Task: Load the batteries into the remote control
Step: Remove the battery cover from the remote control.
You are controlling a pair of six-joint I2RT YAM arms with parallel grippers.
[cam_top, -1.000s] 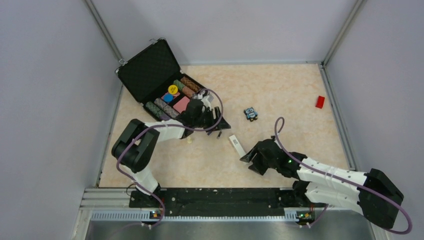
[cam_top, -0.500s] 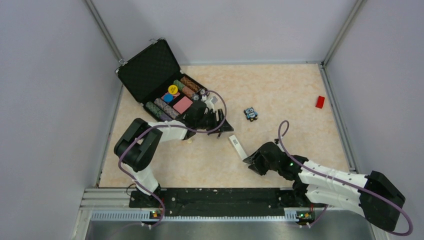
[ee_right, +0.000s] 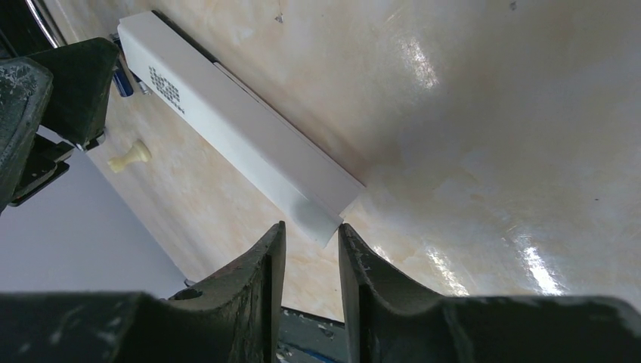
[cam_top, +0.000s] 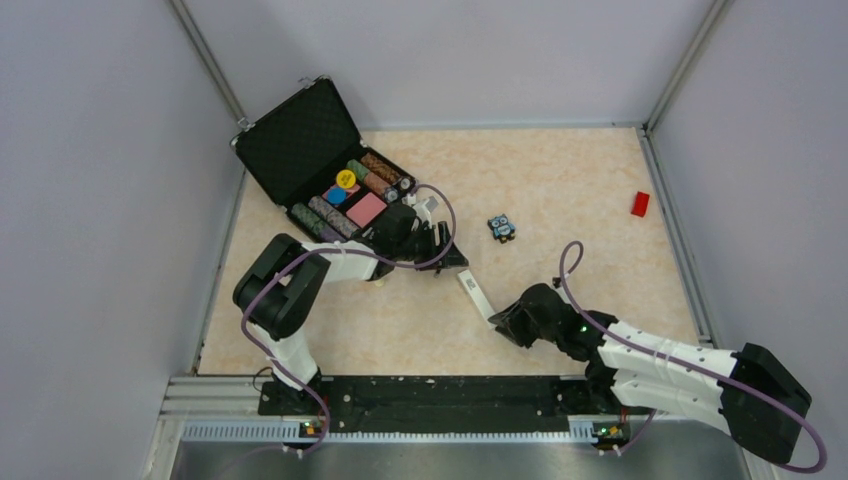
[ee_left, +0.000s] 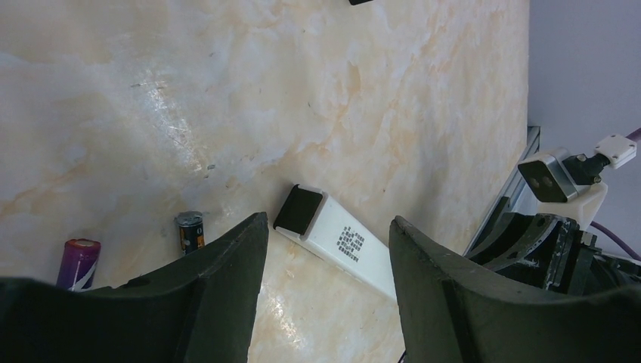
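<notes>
Glossy marble-look tabletop (ee_right: 491, 113), matt white plastic remote control (ee_right: 249, 144) — fingers (ee_right: 227, 302) a dull, grainy black.

Left wrist view: the remote control (ee_left: 336, 236) runs behind one of the fingers (ee_left: 461, 302); the purple battery (ee_left: 78, 259) seems partly covered by the other.

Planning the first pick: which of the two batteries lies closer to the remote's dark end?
The darker battery, a short way from the remote control. The purple battery lies farther off, beyond the darker one.
</notes>
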